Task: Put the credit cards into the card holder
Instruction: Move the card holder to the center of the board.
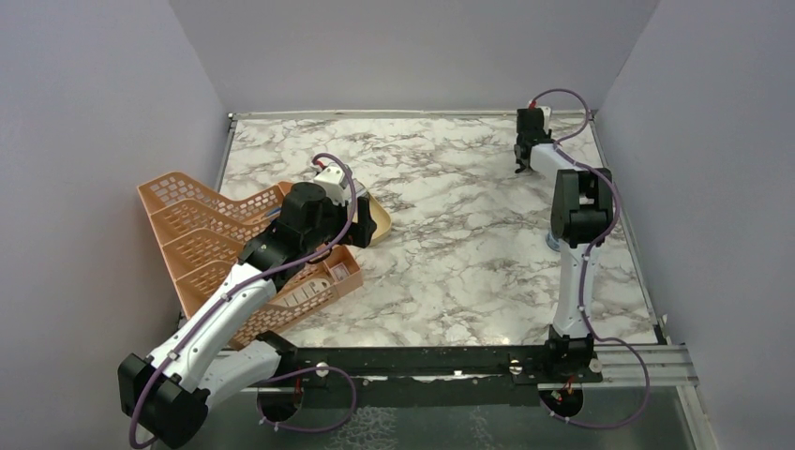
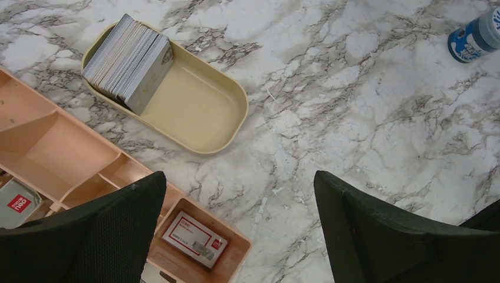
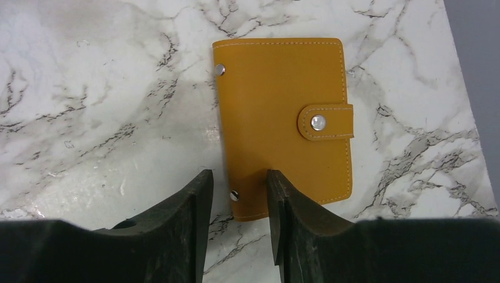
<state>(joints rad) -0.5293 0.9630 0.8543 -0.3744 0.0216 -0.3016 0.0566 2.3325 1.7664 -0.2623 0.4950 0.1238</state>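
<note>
Credit cards (image 2: 127,62) and red-labelled box (image 2: 194,239)

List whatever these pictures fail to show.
- Right wrist view: the card holder is snapped shut, so its cover hides the pockets.
- Left wrist view: the credit cards are stacked, with edges too fine to count.
- Left wrist view: the blue bottle is cut off at the right edge.
- Left wrist view: the print on the box is too small to read.

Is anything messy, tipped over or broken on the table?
Nothing looks spilled or broken. The one untidy thing is the credit cards: they lean in a tilted stack, bunched at one end of the tan dish, instead of lying flat. The card holder lies flat and snapped shut.
</note>
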